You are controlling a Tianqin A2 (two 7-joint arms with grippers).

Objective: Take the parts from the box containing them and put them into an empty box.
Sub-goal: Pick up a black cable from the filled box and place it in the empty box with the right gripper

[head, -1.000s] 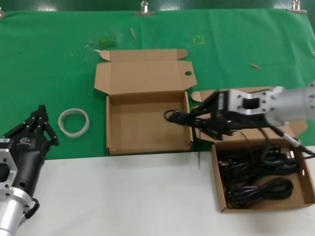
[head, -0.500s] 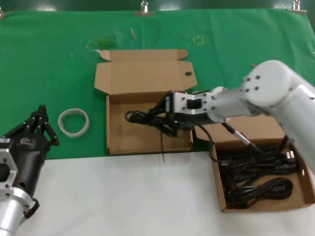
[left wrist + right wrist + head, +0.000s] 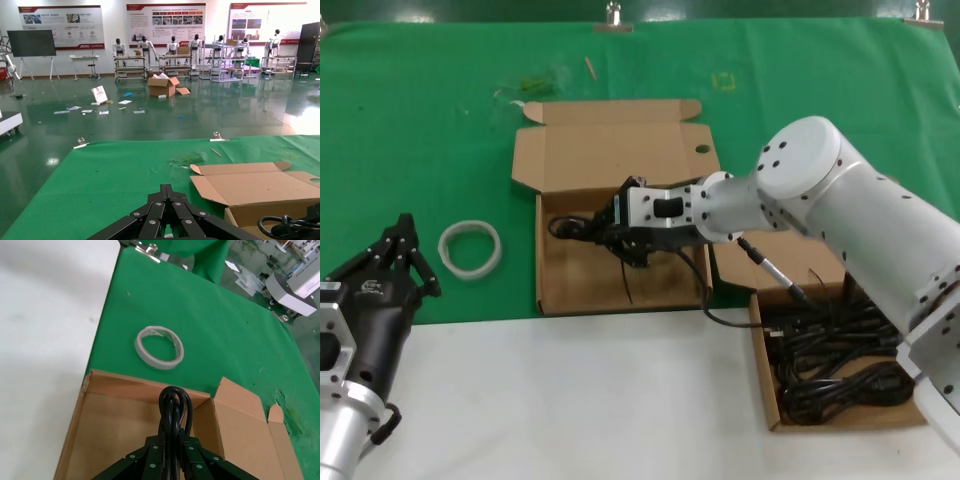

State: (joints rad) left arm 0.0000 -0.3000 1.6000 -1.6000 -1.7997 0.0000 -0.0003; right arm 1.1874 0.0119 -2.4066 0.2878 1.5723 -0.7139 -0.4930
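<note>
My right gripper (image 3: 612,236) is shut on a black coiled power cord (image 3: 572,227) and holds it over the inside of the empty box (image 3: 542,270), its loop end pointing to the box's left wall. In the right wrist view the cord (image 3: 174,402) sticks out past the gripper (image 3: 174,442) above the box floor (image 3: 112,435). The box containing the parts (image 3: 766,385) stands at the right front with several cords (image 3: 840,385) in it, partly hidden by my right arm. My left gripper (image 3: 404,228) is shut and parked at the front left.
A white ring (image 3: 470,248) lies on the green cloth left of the empty box, and it also shows in the right wrist view (image 3: 159,347). The empty box's lid (image 3: 615,145) lies open toward the back. White table surface runs along the front.
My right gripper has carried the cord leftward, from the gap between the two boxes to over the middle-left of the empty box. The left arm has not moved.
</note>
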